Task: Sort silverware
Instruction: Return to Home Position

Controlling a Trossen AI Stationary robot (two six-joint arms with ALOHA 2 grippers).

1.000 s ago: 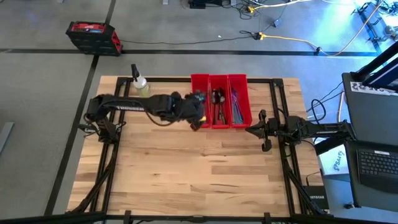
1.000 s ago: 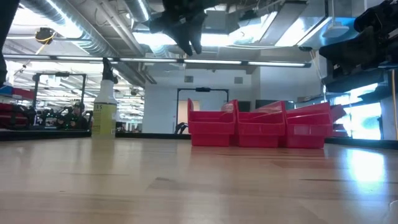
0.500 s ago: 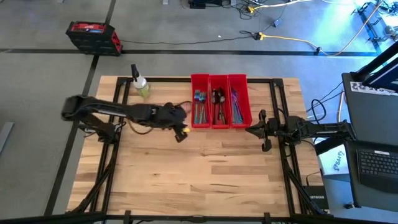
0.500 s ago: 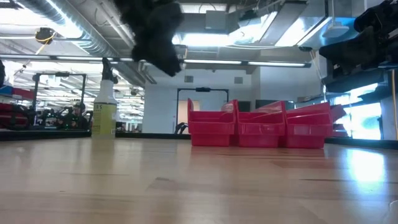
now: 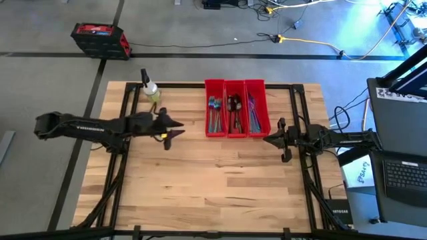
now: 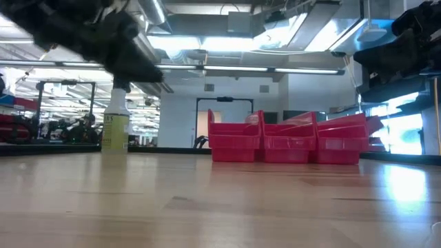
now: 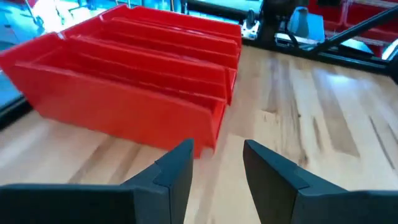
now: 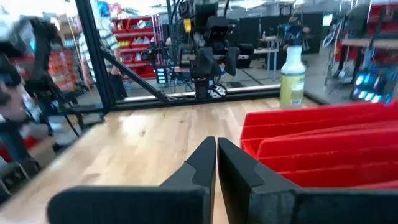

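- Wooden surface (image 5: pixel 213 180): the silverware (image 5: pixel 232 113) lies in the red bins (image 5: pixel 235 82).
- The left jaws stand apart, empty, near the spray bottle (image 5: pixel 151 91); the retreat should skirt it.
- The right jaws are closed, beside the bins.

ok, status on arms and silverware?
Left gripper open, empty, left of the bins. Right gripper shut, right of bins. Silverware in the bins. Spray bottle stands clear.

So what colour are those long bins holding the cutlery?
Bright red, all three bins; the left wrist view shows it best.
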